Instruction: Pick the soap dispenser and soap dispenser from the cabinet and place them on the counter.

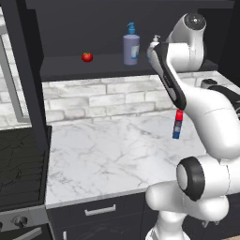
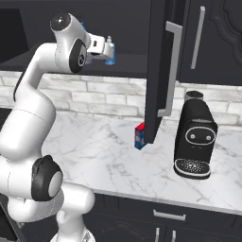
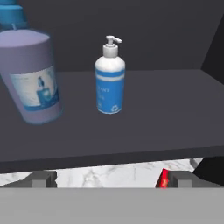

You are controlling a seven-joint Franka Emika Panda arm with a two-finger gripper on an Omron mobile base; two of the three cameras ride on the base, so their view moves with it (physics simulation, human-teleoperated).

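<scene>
Alignment between the jaws and the small bright-blue pump bottle with a white pump (image 3: 110,78) decides the coming reach. Seen from the hand view, that bottle stands upright on the dark shelf of the charcoal wall cabinet (image 3: 175,109), straight ahead of the gripper (image 3: 109,179) and slightly above the line between its two fingertips, with shelf still showing between them. Its long axis is vertical, so a level approach with the jaws passing either side of its body looks right. The jaws stand wide apart and hold nothing.

The larger greyish-purple pump bottle with a blue pump (image 3: 33,74) stands on the same shelf, off to the left in the hand view and appearing nearer the camera, apart from the blue one. A straight advance should, by my judgement, pass it without touching.

From the left base view, the purple bottle (image 1: 131,47) and a small red tomato (image 1: 87,57) sit on the shelf above the white marble worktop (image 1: 108,150), where a slim red-topped blue box (image 1: 178,124) stands. Neither dispenser is on the worktop yet.
</scene>
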